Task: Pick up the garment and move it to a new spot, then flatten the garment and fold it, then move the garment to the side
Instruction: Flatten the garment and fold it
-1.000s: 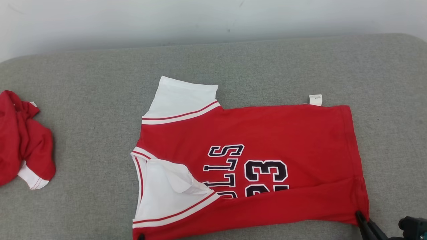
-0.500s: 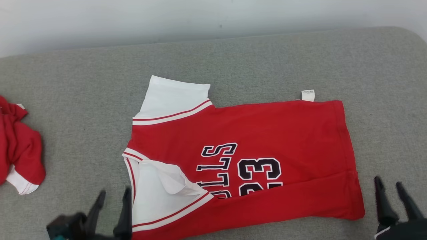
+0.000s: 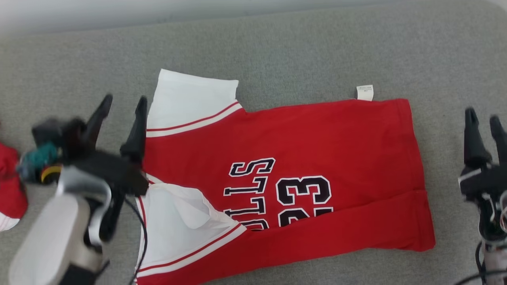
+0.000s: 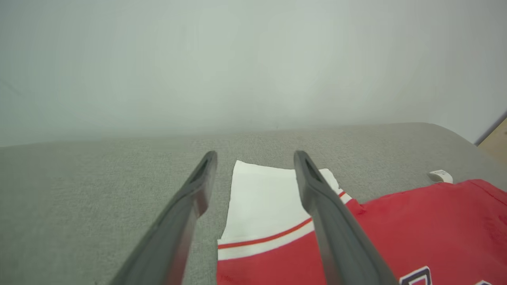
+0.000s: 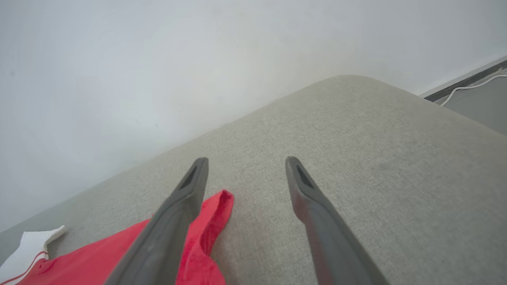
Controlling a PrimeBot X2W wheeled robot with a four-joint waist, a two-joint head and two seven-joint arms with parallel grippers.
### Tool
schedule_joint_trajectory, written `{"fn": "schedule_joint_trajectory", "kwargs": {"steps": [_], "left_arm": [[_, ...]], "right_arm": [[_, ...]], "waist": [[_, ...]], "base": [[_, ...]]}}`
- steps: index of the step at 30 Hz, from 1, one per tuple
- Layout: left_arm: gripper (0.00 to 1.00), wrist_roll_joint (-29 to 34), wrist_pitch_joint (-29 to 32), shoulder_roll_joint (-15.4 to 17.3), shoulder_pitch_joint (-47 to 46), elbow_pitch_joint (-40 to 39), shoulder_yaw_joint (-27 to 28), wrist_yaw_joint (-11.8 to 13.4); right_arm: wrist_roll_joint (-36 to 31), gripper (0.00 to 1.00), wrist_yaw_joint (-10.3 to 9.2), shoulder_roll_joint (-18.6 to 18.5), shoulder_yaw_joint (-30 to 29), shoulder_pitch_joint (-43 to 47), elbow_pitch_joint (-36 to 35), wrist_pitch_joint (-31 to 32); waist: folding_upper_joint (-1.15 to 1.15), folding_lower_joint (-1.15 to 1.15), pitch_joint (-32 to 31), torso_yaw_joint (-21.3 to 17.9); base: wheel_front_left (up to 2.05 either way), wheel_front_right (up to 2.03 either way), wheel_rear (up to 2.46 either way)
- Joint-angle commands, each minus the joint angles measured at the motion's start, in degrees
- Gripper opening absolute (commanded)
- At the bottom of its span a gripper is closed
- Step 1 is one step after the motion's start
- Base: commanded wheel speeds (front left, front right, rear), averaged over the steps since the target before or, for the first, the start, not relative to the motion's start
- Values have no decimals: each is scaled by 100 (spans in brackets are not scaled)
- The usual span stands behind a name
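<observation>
A red jersey (image 3: 309, 146) with white sleeves and dark lettering lies flat on the grey cushion (image 3: 277, 47), its near long edge folded over. My left gripper (image 3: 123, 106) hovers open at the jersey's left side, beside the far white sleeve (image 3: 190, 101). In the left wrist view the open left gripper (image 4: 255, 158) straddles that sleeve (image 4: 265, 202) from above. My right gripper (image 3: 483, 118) is open just right of the hem, off the cloth. In the right wrist view the right gripper (image 5: 246, 166) frames bare cushion, with the red hem corner (image 5: 216, 213) by the left finger.
A second red garment (image 3: 10, 190) lies bunched at the cushion's left edge, behind my left forearm (image 3: 51, 237). A white care tag (image 3: 365, 92) sticks out at the jersey's far edge. A pale wall (image 4: 253, 59) rises behind the cushion. Bare cushion stretches beyond the jersey.
Both grippers have risen up the head view and stand open beside the jersey's two ends. The camera has tilted down, shifting the whole scene upward. The jersey lies as before.
</observation>
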Motion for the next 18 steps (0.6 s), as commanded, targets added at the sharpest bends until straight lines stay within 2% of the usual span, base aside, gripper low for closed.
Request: {"fn": "schedule_joint_trajectory", "kwargs": {"steps": [1, 10, 18], "left_arm": [[100, -124, 171, 31, -327, 215, -48, -129], [100, -591, 1411, -34, -2199, 1875, -273, -865], [100, -785, 2261, -22, -3207, 3154, -443, -1164]], "right_arm": [[66, 100, -2, -98, 124, -240, 110, 44], [456, 100, -2, -502, 1238, -1556, 1033, 433], [941, 100, -2, -695, 2279, -2361, 1650, 884]], "waist": [[0, -1, 223, -92], [0, -1, 692, -287], [0, -1, 1072, -499]], "base": [[0, 0, 0], [0, 0, 0], [0, 0, 0]]}}
